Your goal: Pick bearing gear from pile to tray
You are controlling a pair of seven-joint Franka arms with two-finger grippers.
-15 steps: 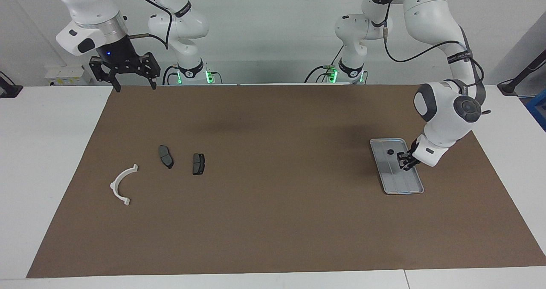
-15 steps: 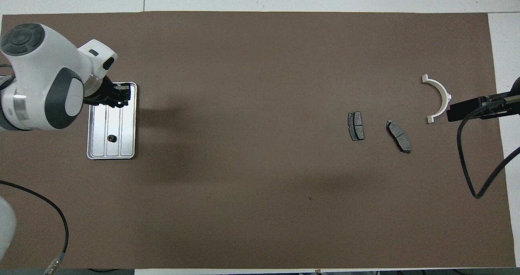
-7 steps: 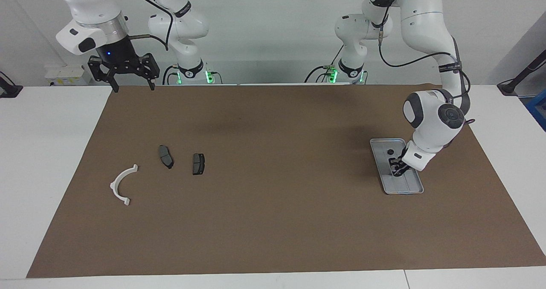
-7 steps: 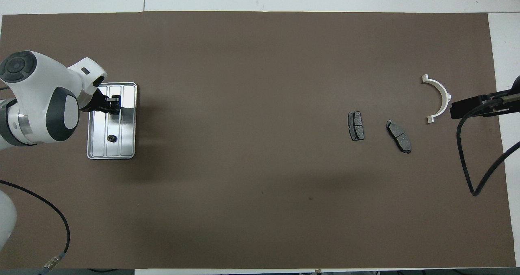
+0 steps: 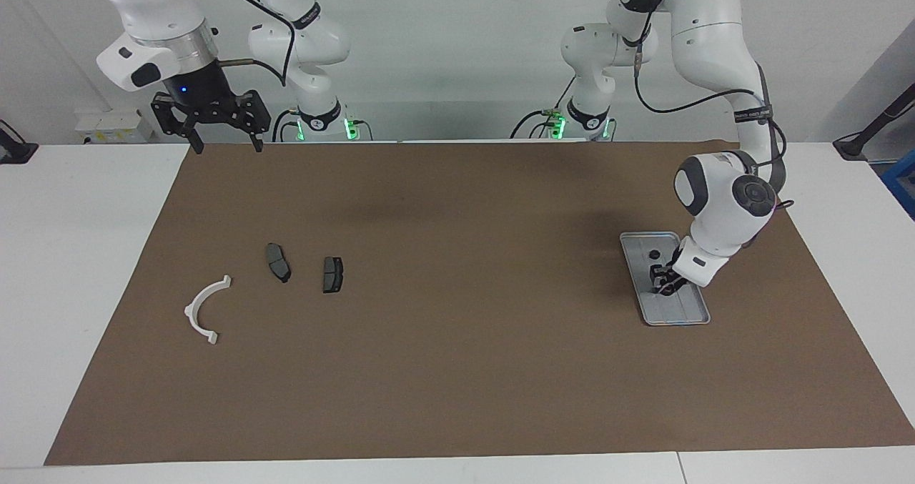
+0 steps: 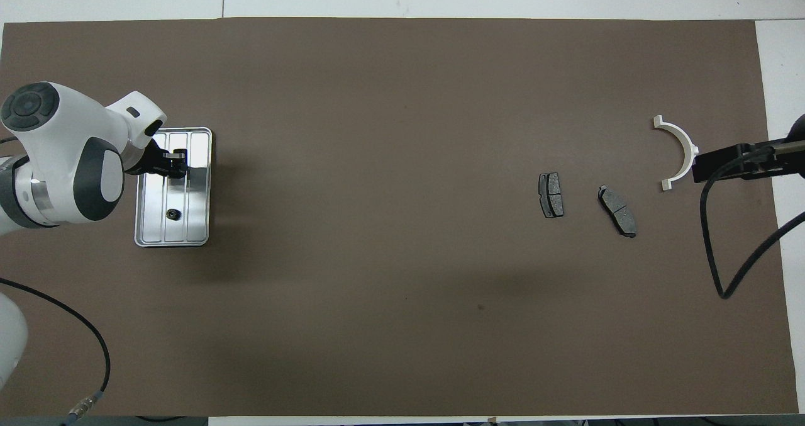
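the left gripper [image 5: 666, 284] is down inside the tray [image 5: 693, 317], low over its ribbed floor, at the part farther from the robots. from where i stand i cannot tell how wide its fingers are or whether a gear is between them; the tips are a dark knot against the metal. one small black gear [image 5: 654, 254] already lies in the tray, at the end nearer the robots, apart from the gripper.

a second ago that gripper was over the same part of the tray, only higher; since then it has dropped almost straight down. half a second ago it was almost where it is now, so the move has about finished. my guess is that this is the drop-off: the gripper is lowered to let a gear go onto the tray floor.

the right gripper [image 5: 223, 141] waits, raised over the edge of the brown mat [image 5: 457, 369] at its own end, jaws spread wide and empty, barely shifted. the white arc [image 5: 206, 309] and the two brake pads [image 5: 278, 262] [image 5: 332, 274] lie as they did. no loose gears show near them, so the pile looks picked clean.
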